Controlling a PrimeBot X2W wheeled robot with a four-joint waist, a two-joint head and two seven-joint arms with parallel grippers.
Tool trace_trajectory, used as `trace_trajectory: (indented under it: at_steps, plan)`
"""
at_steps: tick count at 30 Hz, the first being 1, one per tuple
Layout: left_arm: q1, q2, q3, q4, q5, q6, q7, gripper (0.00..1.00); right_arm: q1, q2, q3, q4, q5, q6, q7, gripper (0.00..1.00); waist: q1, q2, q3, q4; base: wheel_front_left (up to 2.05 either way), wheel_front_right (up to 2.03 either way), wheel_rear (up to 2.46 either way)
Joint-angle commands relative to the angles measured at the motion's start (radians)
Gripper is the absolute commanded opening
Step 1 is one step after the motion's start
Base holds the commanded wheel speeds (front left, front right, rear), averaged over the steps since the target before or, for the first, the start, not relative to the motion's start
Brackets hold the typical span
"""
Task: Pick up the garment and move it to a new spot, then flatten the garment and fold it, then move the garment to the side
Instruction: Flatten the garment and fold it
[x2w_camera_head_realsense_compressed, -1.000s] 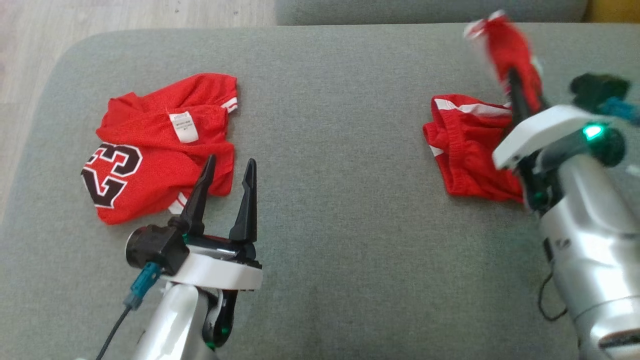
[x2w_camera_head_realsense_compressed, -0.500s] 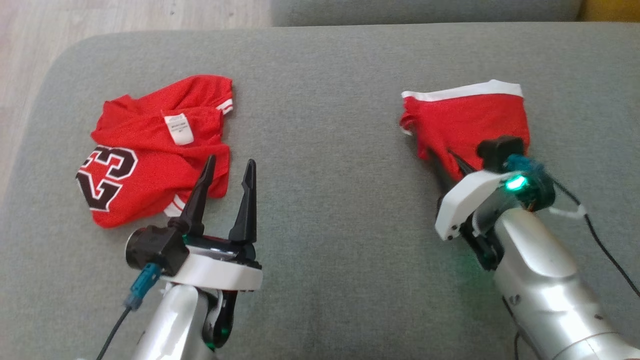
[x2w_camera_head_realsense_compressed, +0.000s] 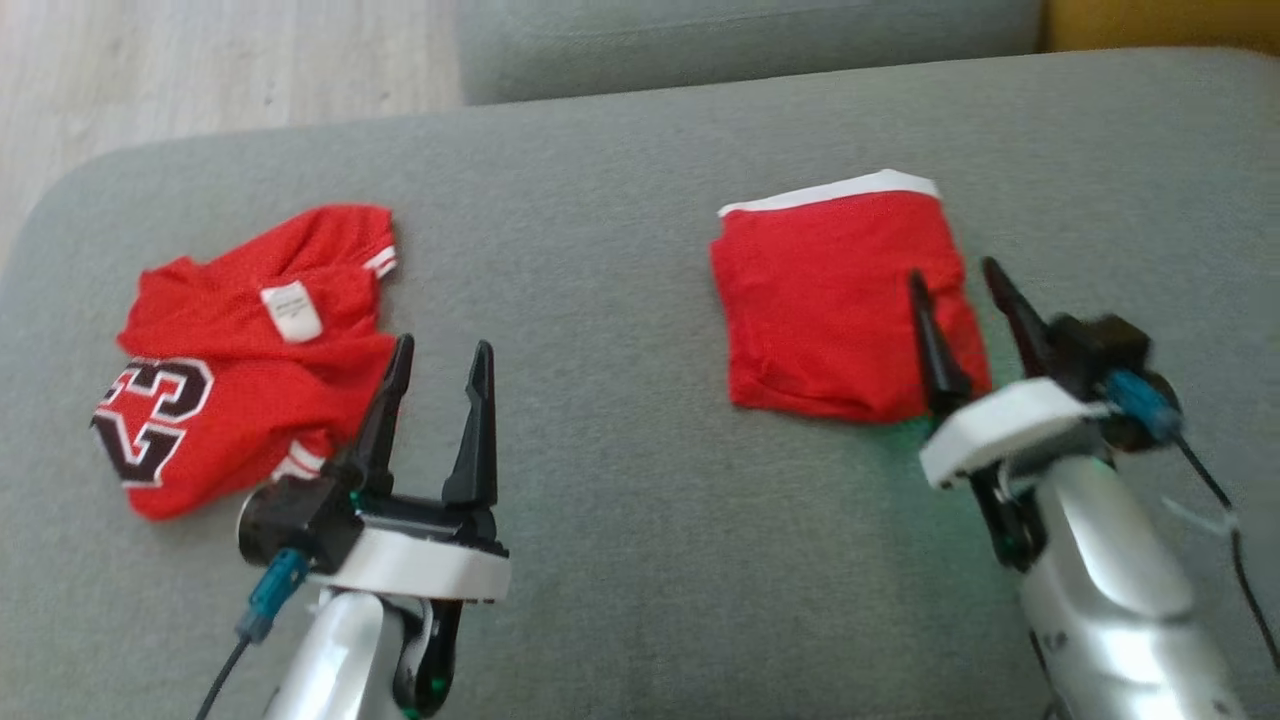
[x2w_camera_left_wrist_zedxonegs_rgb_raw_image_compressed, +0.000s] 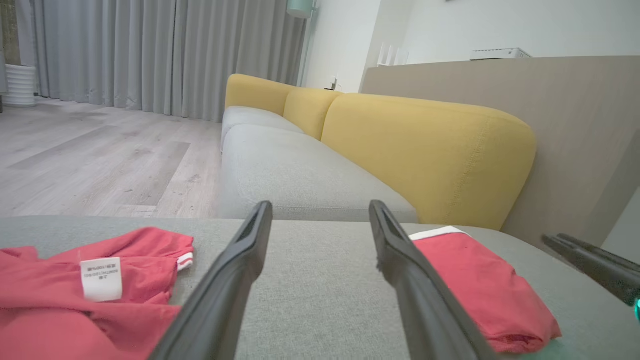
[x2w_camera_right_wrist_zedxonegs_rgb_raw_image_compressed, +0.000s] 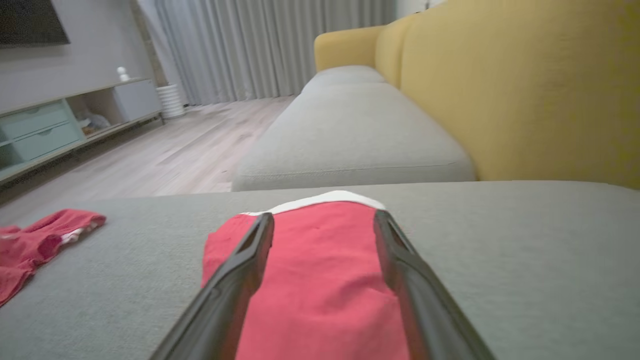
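Plainly "23" on red jersey (x2w_camera_head_realsense_compressed: 240, 400), tag (x2w_camera_head_realsense_compressed: 292, 311) unreadable; left fingers (x2w_camera_head_realsense_compressed: 472, 430) and right fingers (x2w_camera_head_realsense_compressed: 930, 340) both apart.

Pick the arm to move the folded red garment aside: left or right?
Probably right. The right end effector is open at the edge of the folded red garment; the left end effector sits away by the jersey.

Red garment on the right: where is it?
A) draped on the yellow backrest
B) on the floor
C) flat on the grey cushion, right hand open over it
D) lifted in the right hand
C: the folded red garment lies flat on the grey cushion, with the right hand open over it.
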Motion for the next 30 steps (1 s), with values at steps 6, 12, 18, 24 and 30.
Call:
trace_trajectory:
  at_steps: [6, 12, 18, 24, 30]
  plan:
    - [0.001, 0.004, 0.043, -0.04, 0.014, -0.001, -0.005, 1.0, 0.153, 0.021, -0.064, -0.238, -0.02, -0.001, -0.013, 1.0, 0.0001, 0.0, -0.023, -0.042, 0.0, 0.0, 0.0]
    - [0.006, 0.004, 0.037, -0.052, 0.013, -0.002, -0.005, 1.0, 0.222, 0.022, -0.067, -0.306, -0.009, -0.001, -0.014, 1.0, 0.0001, 0.0, 0.002, -0.04, 0.0, 0.0, 0.0]
    - [-0.016, 0.004, 0.019, -0.054, 0.011, -0.005, -0.005, 1.0, 0.161, 0.022, -0.081, -0.341, -0.025, -0.001, -0.007, 0.0, 0.0001, 0.0, 0.064, 0.001, 0.0, 0.0, 0.0]
    - [-0.047, 0.004, -0.007, -0.053, 0.007, -0.007, -0.005, 1.0, 0.067, 0.022, -0.114, -0.321, -0.064, -0.001, 0.026, 0.0, 0.0001, 0.0, 0.133, 0.06, 0.0, 0.0, 0.0]
    - [-0.087, 0.004, -0.026, -0.051, -0.002, -0.007, -0.005, 1.0, -0.059, 0.022, -0.191, -0.194, -0.103, -0.001, 0.075, 0.0, 0.0001, 0.0, 0.202, 0.136, 0.0, 0.0, 0.0]
